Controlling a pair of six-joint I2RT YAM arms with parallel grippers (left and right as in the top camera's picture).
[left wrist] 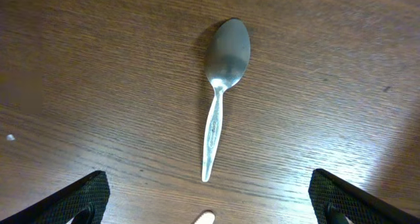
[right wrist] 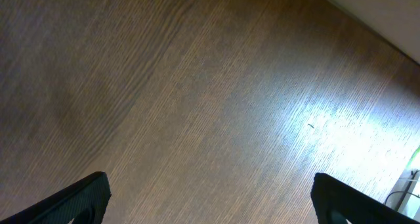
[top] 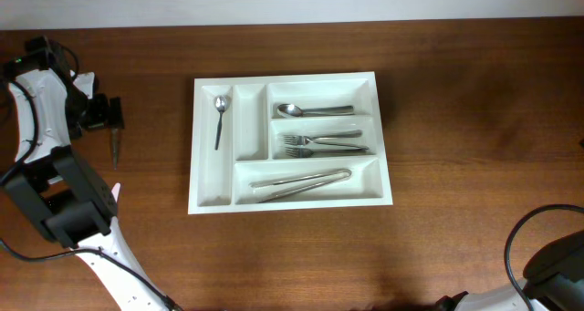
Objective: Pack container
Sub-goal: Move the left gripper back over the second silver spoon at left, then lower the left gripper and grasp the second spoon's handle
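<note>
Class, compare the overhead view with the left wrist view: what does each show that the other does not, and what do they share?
Only the overhead view: the white tray holding a small spoon, a larger spoon, forks and tongs, plus the left arm. Only the left wrist view: a close look at a loose spoon, lying between wide-open jaws. Both: the wooden table. The slim dark shape beside the left arm overhead is probably that spoon.
</note>
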